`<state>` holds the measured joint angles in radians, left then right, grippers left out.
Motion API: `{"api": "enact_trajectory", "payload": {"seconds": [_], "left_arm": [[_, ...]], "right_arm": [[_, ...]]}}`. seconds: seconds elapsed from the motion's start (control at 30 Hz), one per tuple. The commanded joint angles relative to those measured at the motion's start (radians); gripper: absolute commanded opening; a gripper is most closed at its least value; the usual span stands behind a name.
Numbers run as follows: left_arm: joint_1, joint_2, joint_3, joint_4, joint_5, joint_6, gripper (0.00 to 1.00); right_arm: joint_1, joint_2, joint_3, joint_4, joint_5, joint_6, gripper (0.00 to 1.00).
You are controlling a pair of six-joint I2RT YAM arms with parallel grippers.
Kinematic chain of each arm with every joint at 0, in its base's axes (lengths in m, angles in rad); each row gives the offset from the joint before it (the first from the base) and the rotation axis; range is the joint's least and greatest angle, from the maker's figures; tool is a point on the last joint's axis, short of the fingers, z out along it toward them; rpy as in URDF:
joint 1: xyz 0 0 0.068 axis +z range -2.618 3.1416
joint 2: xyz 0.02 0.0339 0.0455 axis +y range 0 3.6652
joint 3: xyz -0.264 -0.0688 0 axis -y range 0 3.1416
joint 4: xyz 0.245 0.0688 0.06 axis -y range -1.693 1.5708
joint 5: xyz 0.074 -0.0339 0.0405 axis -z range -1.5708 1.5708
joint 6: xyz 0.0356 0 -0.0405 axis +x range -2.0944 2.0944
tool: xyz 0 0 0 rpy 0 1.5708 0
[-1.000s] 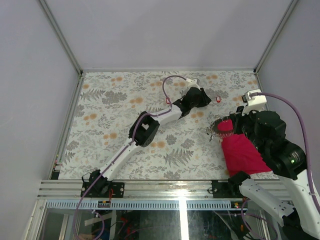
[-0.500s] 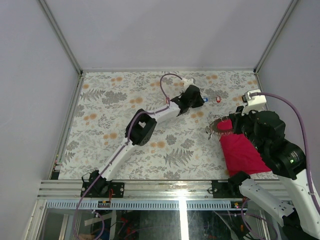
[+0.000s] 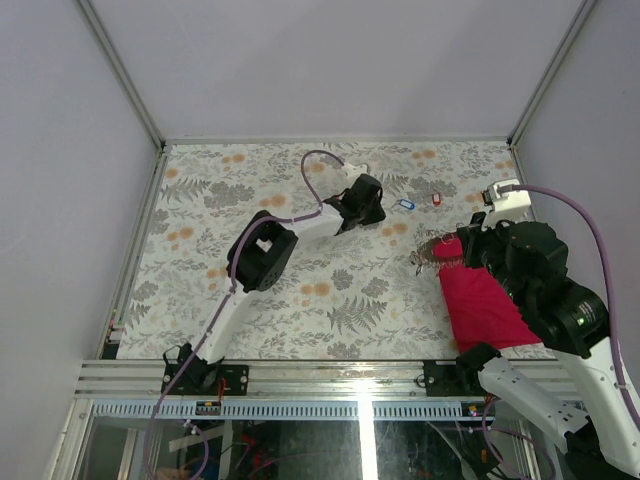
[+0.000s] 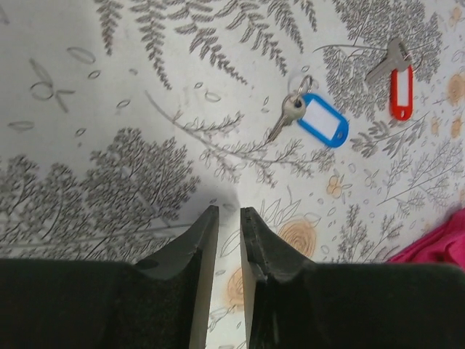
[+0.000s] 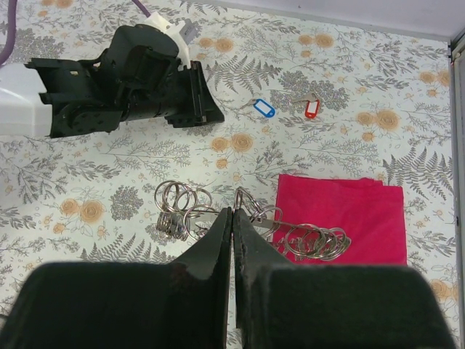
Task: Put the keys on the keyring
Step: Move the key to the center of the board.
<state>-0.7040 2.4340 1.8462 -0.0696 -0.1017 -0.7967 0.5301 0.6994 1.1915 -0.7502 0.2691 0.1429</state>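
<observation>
Two keys lie on the floral table: a blue-tagged key (image 4: 322, 123) (image 3: 406, 204) and, to its right, a red-tagged key (image 4: 401, 91) (image 3: 436, 199). My left gripper (image 4: 228, 212) (image 3: 380, 210) hangs a short way left of the blue one, open by a narrow gap with nothing between the fingers. The keyring (image 5: 182, 207) (image 3: 428, 250), a floppy chain of metal rings, hangs in the air above the table and the red cloth (image 5: 349, 211). My right gripper (image 5: 231, 212) is shut on the chain's middle, where the chain crosses its tips.
The red cloth (image 3: 482, 298) lies at the right, partly under the right arm (image 3: 525, 265). The left arm (image 3: 265, 255) stretches diagonally across the table's middle. Grey walls close the table on three sides.
My left gripper has pulled back leftward off the blue key, which now lies uncovered, and its jaws have narrowed. The right gripper and keyring have barely moved.
</observation>
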Motion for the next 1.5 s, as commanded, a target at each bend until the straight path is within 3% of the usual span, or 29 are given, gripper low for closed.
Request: {"api": "enact_trajectory", "payload": {"seconds": [0.0,0.27,0.5,0.8,1.13,1.47], "left_arm": [[0.006,-0.071,-0.093,0.052,0.005,0.06,0.22],[0.006,-0.053,0.035,0.238,0.134,0.148,0.31],[0.009,0.097,0.182,0.365,0.163,0.013,0.35],[0.008,0.263,0.327,0.403,0.126,-0.177,0.38],[0.0,0.326,0.362,0.427,0.056,-0.241,0.41],[-0.01,0.346,0.405,0.337,-0.032,-0.285,0.41]], "right_arm": [[-0.002,-0.016,0.007,0.089,0.0,0.004,0.03],[-0.003,-0.018,0.004,0.094,-0.007,0.002,0.03],[-0.003,-0.017,0.001,0.095,-0.01,0.003,0.03],[-0.004,-0.019,0.001,0.091,0.001,0.004,0.03],[-0.003,-0.024,-0.003,0.084,0.003,0.001,0.04],[-0.002,-0.031,-0.009,0.08,0.009,0.003,0.04]]}}
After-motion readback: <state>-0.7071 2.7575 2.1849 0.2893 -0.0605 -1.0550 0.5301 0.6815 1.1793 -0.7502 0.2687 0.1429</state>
